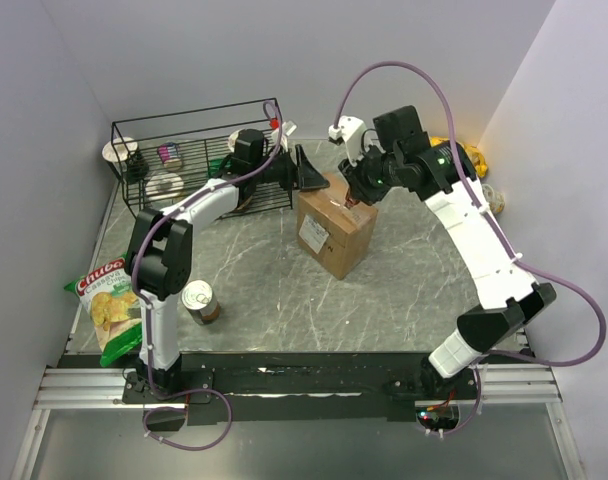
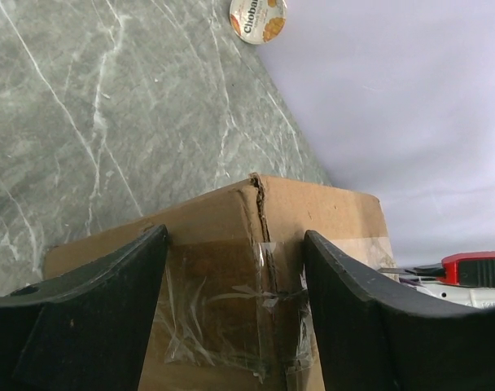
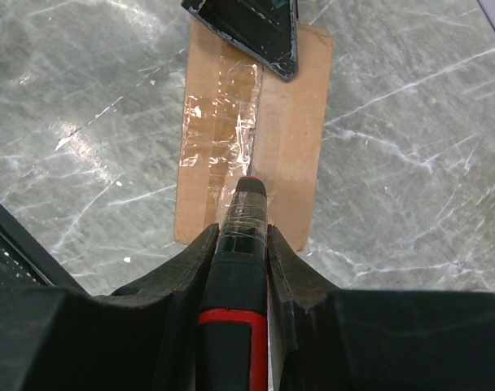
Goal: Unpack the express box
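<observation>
Top external | left tool [image 1: 317, 177] wide, straddling express box [image 1: 329, 235] end | right tool [image 1: 357, 192] angled down, gripping cutter [image 3: 239, 236] on seam [image 3: 252, 134]

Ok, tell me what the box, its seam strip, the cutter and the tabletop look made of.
Express box: matte brown cardboard, fibrous tear at the seam.
Strip: clear plastic tape, glossy, wrinkled, catching glare.
Cutter in the right gripper: black and red handle, probably plastic.
Tabletop: grey with white veins, marble-like; stone or printed sheet, cannot tell.
</observation>
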